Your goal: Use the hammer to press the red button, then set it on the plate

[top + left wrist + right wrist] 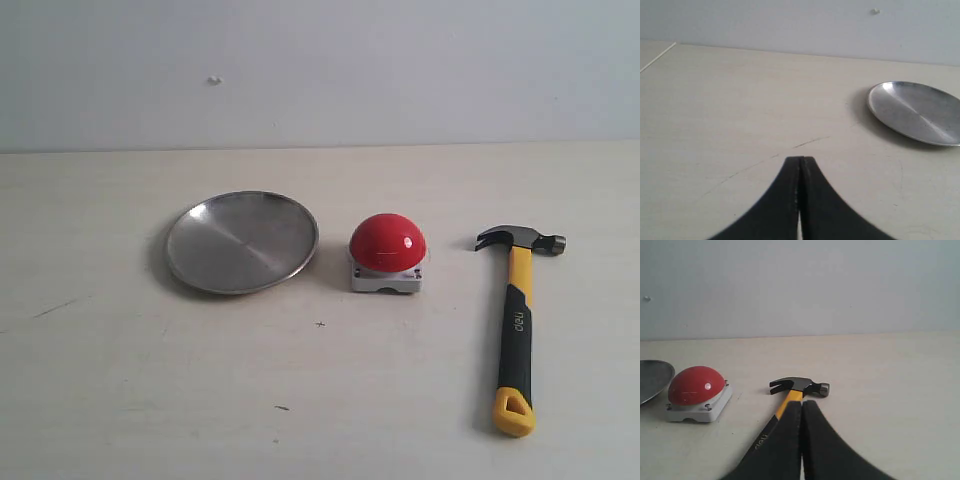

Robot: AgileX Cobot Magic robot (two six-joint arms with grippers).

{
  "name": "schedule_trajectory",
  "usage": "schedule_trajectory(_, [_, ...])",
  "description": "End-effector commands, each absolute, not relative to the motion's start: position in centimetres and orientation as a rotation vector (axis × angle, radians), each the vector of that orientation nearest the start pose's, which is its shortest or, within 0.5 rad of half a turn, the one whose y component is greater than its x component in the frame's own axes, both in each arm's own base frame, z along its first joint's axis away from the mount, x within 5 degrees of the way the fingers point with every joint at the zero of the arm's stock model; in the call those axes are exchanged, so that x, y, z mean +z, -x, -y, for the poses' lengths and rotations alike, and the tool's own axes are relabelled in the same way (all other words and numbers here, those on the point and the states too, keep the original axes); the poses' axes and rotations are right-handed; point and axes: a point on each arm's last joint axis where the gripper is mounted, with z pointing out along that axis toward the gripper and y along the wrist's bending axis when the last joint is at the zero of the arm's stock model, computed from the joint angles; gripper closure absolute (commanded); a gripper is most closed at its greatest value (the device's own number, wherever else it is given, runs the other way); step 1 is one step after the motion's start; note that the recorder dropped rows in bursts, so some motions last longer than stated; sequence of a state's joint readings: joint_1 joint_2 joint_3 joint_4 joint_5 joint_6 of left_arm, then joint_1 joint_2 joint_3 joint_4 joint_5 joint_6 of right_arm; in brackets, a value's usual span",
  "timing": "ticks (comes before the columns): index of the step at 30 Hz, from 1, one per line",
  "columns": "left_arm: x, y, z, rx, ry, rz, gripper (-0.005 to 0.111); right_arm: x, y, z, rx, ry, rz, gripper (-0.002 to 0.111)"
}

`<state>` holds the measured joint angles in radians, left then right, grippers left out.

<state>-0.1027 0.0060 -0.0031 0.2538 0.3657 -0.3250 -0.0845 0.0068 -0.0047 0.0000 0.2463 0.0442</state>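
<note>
The hammer (517, 325) lies flat on the table at the right, dark head (520, 239) toward the wall, yellow looped end near the front. The red button (387, 243) sits mid-table on its grey base. To its left rests the silver plate (241, 241). Neither gripper shows in the exterior view. In the right wrist view my right gripper (802, 403) is shut and empty, hanging over the hammer (799, 386) handle, with the red button (695, 385) off to one side. In the left wrist view my left gripper (800, 159) is shut and empty, apart from the plate (917, 111).
A pale wooden table (300, 400) carries the three things and runs back to a plain light wall. A few small dark marks dot the tabletop near the front. A table edge shows at a corner of the left wrist view.
</note>
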Motion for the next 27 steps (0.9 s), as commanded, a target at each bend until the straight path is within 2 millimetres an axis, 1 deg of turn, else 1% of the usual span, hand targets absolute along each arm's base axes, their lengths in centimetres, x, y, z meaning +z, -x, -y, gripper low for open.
schedule_trajectory(1, [18.2, -5.3, -0.3, -0.051, 0.051, -1.834, 0.107, 19.2, -5.5, 0.5, -0.038, -0.109, -1.716, 0.108])
schedule_trajectory(4, [18.2, -5.3, -0.3, -0.051, 0.051, -1.834, 0.107, 19.9, -5.6, 0.5, -0.003, -0.137, -1.635, 0.108])
schedule_trajectory(9, [18.2, -5.3, -0.3, -0.051, 0.051, -1.834, 0.107, 21.1, -5.6, 0.5, 0.212, -0.326, -1.479, 0.108])
schedule_trajectory(12, [18.2, -5.3, -0.3, -0.051, 0.051, -1.834, 0.107, 21.6, -5.6, 0.6, 0.266, -0.374, -1.407, 0.108])
schedule_trajectory(16, [18.2, -5.3, -0.3, -0.051, 0.051, -1.834, 0.107, 23.2, -5.1, 1.1, 0.399, -0.488, -1.183, 0.108])
schedule_trajectory(18, [18.2, -5.3, -0.3, -0.051, 0.051, -1.834, 0.107, 23.7, -5.0, 1.2, 0.431, -0.506, -1.124, 0.108])
schedule_trajectory(20, [18.2, -5.3, -0.3, -0.051, 0.051, -1.834, 0.107, 25.8, -4.5, 1.0, 0.446, -0.487, -1.096, 0.108])
schedule_trajectory(22, [18.2, -5.3, -0.3, -0.051, 0.051, -1.834, 0.107, 28.1, -4.5, 0.8, 0.427, -0.455, -1.130, 0.108])
schedule_trajectory(24, [18.2, -5.3, -0.3, -0.051, 0.051, -1.834, 0.107, 30.2, -5.3, 0.8, 0.399, -0.440, -1.172, 0.108])
schedule_trajectory(27, [18.2, -5.3, -0.3, -0.051, 0.051, -1.834, 0.107, 33.2, -7.4, 0.8, 0.356, -0.418, -1.275, 0.108])
